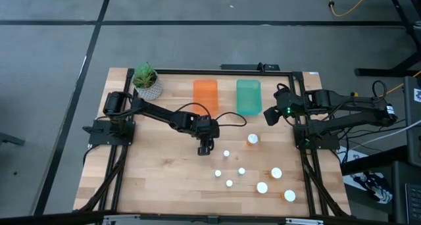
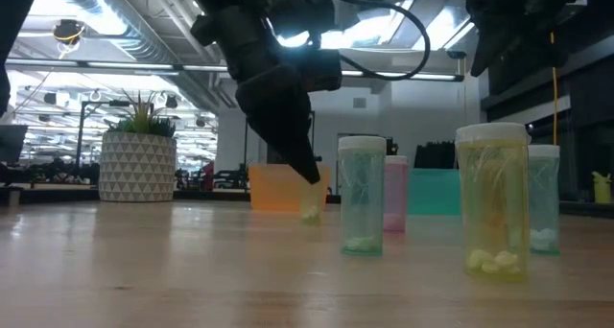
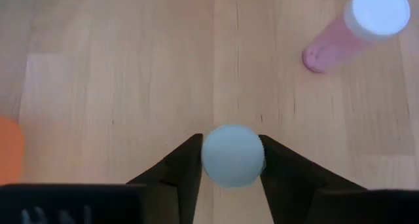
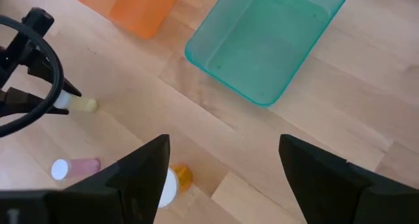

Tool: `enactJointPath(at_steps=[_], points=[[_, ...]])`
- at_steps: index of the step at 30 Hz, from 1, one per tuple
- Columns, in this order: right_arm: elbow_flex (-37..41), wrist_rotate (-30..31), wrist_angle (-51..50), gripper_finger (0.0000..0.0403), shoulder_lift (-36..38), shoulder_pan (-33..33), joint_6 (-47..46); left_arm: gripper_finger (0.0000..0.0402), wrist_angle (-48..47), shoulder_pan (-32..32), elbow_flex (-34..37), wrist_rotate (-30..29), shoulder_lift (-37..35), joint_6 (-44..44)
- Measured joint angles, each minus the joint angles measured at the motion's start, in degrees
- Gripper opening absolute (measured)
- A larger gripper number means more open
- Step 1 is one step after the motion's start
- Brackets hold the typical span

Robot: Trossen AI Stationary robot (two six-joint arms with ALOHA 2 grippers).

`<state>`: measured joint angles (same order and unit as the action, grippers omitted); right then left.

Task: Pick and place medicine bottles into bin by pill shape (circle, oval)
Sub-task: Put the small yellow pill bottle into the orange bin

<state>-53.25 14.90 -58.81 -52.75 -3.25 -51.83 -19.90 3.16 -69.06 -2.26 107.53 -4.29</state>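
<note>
A small medicine bottle [image 3: 232, 157] with a white cap and pale yellowish sides [image 4: 84, 105] stands on the wooden table [image 1: 164, 179], left of the other bottles. My left gripper [image 1: 206, 149] slants down over it and is shut on it. Several more white-capped bottles [image 1: 241, 171] stand on their bases toward the near right, and a pink one [image 3: 357, 27] is closest to the held one. The orange bin [image 1: 205, 95] and the teal bin [image 1: 248, 97] sit at the far middle. My right gripper [image 1: 271, 114] hangs open above the table beside the teal bin. My left gripper pinches the small bottle at its white cap [image 3: 213, 160], one finger on each side of the cap's round edge. The fingers [image 2: 305, 165] slant down onto it from above and from the table's far left. The bottle stands upright with its base [image 2: 309, 216] on the table.
A potted plant [image 1: 147, 80] stands at the far left corner. A larger bottle with orange sides [image 1: 252, 139] is between the held bottle and my right arm. Black frame rails [image 1: 304, 159] run along the table's sides. Bare wood lies at the near left.
</note>
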Motion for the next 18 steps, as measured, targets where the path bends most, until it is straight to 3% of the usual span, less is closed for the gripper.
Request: enactJointPath(at_steps=[5,10,18], points=[[0.0,0.01,0.03,0.0289,0.0,0.0,0.0,0.0098,-1.11,-0.89,-0.68,0.08,-1.17,-0.05],[0.02,0.02,0.09,0.0289,0.02,0.0,-0.11,0.0093,-6.1,-4.6,-5.38,0.07,-5.53,0.0],[0.02,0.04,0.36,0.0289,0.02,0.0,-0.46,0.009,-11.01,-18.81,-10.99,0.12,-12.23,1.69]])
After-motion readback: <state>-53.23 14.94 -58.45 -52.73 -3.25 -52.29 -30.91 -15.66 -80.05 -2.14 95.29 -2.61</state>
